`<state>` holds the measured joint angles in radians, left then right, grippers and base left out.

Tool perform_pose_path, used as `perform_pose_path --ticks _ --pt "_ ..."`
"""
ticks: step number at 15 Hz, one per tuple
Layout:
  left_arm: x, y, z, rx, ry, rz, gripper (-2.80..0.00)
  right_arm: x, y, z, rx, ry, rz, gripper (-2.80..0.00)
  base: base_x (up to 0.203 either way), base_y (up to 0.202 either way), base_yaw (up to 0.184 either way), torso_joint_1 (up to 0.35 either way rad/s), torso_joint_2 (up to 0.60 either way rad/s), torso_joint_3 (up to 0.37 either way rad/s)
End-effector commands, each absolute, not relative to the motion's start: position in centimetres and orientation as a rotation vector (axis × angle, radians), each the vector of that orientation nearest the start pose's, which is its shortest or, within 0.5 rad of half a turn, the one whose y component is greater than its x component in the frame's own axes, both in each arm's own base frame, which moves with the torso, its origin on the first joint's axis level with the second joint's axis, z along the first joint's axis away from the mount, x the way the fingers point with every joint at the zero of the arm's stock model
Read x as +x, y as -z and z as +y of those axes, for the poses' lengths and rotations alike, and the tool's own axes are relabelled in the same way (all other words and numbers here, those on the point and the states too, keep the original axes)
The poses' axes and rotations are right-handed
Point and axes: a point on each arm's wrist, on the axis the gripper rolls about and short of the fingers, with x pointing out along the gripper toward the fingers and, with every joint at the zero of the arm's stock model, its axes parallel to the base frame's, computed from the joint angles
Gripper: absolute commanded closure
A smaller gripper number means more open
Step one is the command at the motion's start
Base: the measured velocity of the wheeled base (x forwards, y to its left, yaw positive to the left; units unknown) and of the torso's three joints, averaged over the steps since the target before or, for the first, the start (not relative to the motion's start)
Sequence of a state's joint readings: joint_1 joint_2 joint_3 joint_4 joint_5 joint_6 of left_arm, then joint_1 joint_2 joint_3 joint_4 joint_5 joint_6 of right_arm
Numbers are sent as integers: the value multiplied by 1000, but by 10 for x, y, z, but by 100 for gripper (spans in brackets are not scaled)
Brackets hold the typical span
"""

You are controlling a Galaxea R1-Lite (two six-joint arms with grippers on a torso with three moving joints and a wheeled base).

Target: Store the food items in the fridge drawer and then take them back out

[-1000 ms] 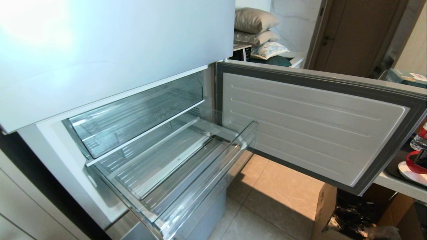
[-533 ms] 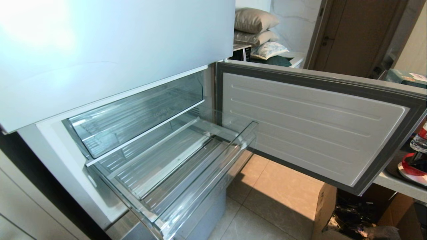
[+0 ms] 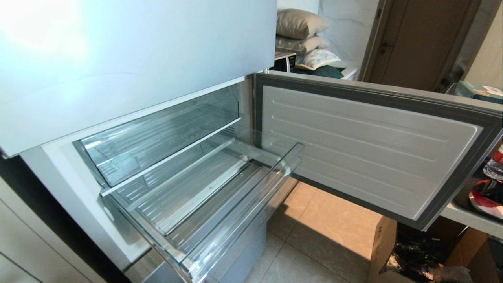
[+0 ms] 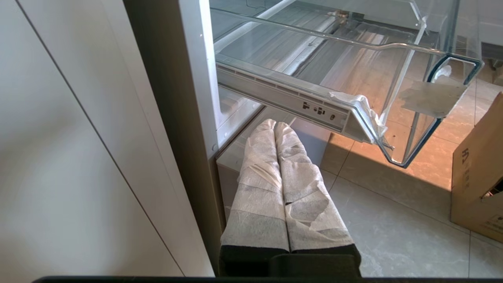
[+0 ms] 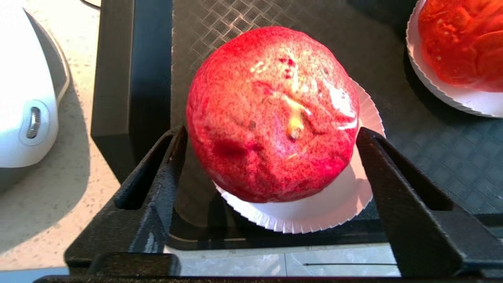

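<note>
Though mottled, red fruit [image 5: 273, 114] round, glossy.

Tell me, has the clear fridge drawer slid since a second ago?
No. The fridge drawer stays put, its corner unchanged against the open door.

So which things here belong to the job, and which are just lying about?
Job:
- fridge drawer, pulled out
- red fruit on a paper plate, between the right gripper fingers
- second red item

Lying about:
- pillows
- cardboard box
- left gripper, parked low
</note>
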<state>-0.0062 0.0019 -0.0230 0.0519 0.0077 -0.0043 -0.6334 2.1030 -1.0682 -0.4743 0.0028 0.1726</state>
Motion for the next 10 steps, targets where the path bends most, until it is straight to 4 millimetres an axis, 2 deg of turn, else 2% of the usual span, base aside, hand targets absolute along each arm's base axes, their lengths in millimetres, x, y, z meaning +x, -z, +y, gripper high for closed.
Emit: perform_pose_path --ticks 1,7,10 --pt "-25 -77 0 -4 -2 31 0 314 -102 -230 334 660 464 -280 0 0 0 0 0 0" --pt "-25 -77 0 -4 -3 31 0 302 -127 -216 328 645 452 -280 0 0 0 0 0 0" --pt "-25 -77 0 -4 -3 31 0 284 -145 -200 330 636 453 -280 0 0 0 0 0 0"
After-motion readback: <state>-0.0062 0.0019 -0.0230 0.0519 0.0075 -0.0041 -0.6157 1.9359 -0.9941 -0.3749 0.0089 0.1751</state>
